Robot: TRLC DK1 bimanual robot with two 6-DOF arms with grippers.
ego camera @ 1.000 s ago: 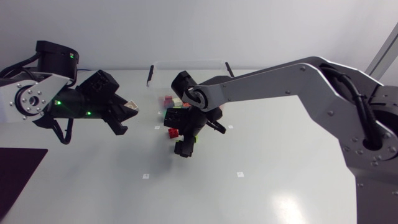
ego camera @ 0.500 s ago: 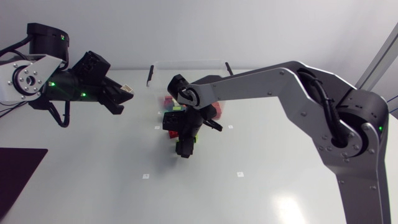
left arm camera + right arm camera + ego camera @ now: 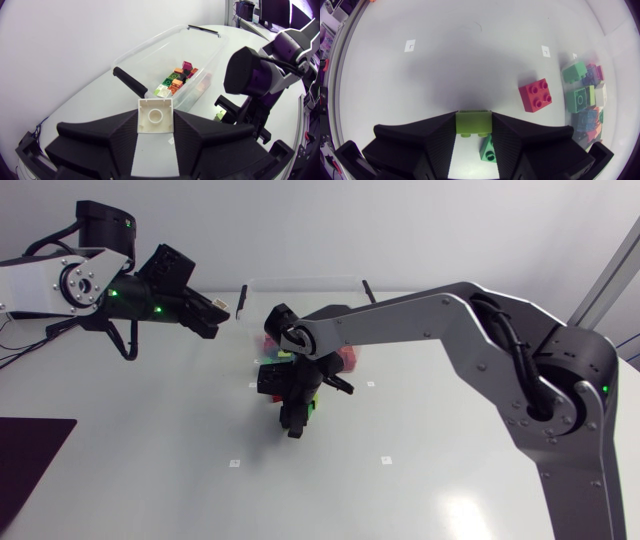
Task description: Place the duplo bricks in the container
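The clear container [image 3: 300, 284] stands at the table's far middle with several coloured bricks [image 3: 175, 81] in it. My left gripper [image 3: 212, 310] hangs beside the container's left end, shut on a white brick [image 3: 155, 116]. My right gripper [image 3: 293, 420] points down at the table in front of the container, shut on a lime green brick [image 3: 473, 122]. A darker green brick [image 3: 488, 149] lies under that gripper, between its fingers. A red brick [image 3: 535, 96] lies loose on the table ahead of it, beside the container [image 3: 584, 97].
The container has black handles at both ends [image 3: 241, 300]. A dark mat [image 3: 30, 455] lies at the table's front left. Small white corner marks [image 3: 234, 463] dot the table.
My left arm has carried the white brick back and to the right, toward the container. My right gripper's fingers have come together on the lime green brick.
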